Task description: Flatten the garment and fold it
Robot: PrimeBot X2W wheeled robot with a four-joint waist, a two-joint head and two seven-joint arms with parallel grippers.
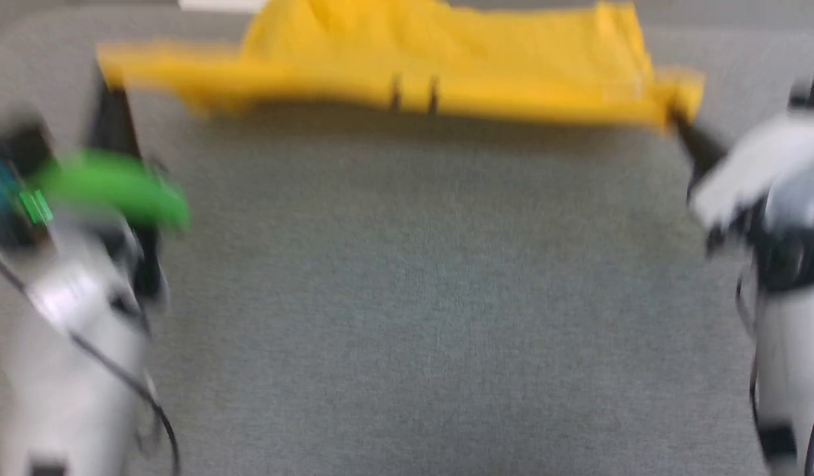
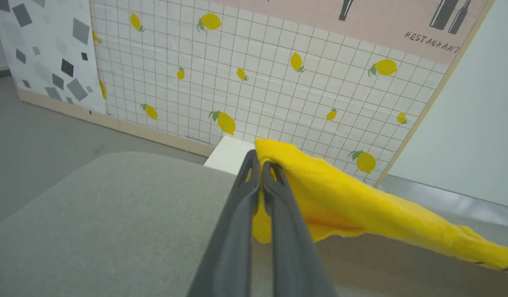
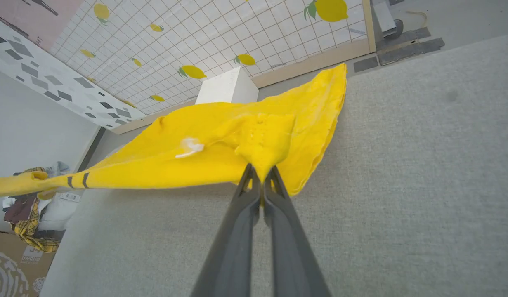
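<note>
The garment (image 1: 446,66) hung over the far part of the grey desk (image 1: 407,297), stretched taut between the two arms. The left jaws were shut tight on one bunched corner of it. In the left wrist view yellow cloth (image 2: 361,206) was pinched between their long dark fingers (image 2: 233,231), well above the desk (image 2: 113,214). The right jaws were likewise closed, their fingers (image 3: 237,231) nipping a small tuck of the cloth (image 3: 220,140) at the opposite end.

The garment's long axis ran from side to side across the desk, parallel to its far edge. Its near hem was lifted clear and cast a shadow on the desk. Whether its far part touched the desk could not be told, as the head view was blurred.

The cloth was a soft, bright yellow knit, creased where it was gripped and sagging in a shallow sheet between the grips. Two short black stripes (image 1: 413,92) marked the near hem, and a small white patch (image 3: 190,145) showed on top. The desk (image 3: 402,165) had a flat, felt-like grey covering and a rounded corner. A white box (image 3: 229,86) stood beyond the desk's far edge.
</note>
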